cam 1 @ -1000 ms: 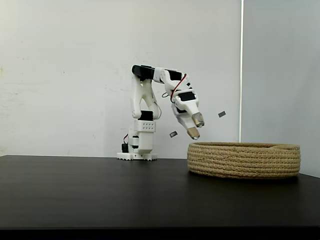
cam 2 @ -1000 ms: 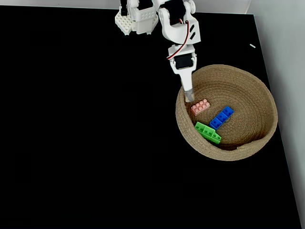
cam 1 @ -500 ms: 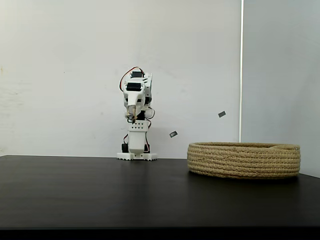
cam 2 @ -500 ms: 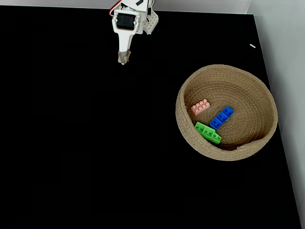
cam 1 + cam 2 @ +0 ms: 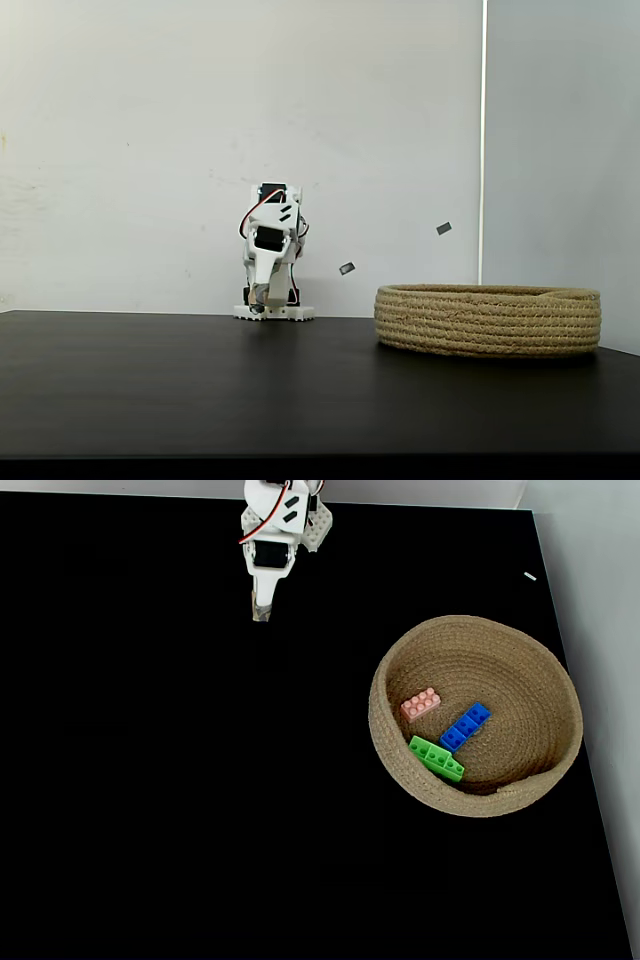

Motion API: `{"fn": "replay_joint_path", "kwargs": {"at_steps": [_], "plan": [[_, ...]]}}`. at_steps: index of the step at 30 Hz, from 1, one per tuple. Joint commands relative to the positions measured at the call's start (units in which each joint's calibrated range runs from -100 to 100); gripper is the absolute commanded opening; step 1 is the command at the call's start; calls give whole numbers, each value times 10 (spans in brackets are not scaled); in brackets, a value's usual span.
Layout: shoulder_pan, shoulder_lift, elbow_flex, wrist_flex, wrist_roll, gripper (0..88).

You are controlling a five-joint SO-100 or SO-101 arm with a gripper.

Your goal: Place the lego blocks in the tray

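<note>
Since the earlier frames the arm has swung away from the tray and folded down near its base at the table's far edge; gripper now points down close to the tabletop, w/ nothing in it. Fingers look pressed together in both fixed views, but they're small, so that's a read, not a certainty.

Task status, judging from how things lie: looks done. All 3 lego blocks sit inside the tray, none on the black table.

Tray contents, top-down fixed view:
- pink block, toward the tray's left wall
- blue block, approx. centre, lying diagonal
- green block, toward the near-left wall, its end near or touching the blue one; can't tell which

Tray itself sits near the table's right edge, well apart from the arm. Side-on fixed view: tray wall hides the blocks.

Left to do: nothing obvious; arm seems parked.
</note>
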Motion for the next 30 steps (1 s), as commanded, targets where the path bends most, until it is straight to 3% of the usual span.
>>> {"fn": "replay_joint_path", "kwargs": {"at_steps": [1, 30], "plan": [[5, -6, 6, -20, -13, 2], [9, -7, 10, -27, -7, 3]]}}
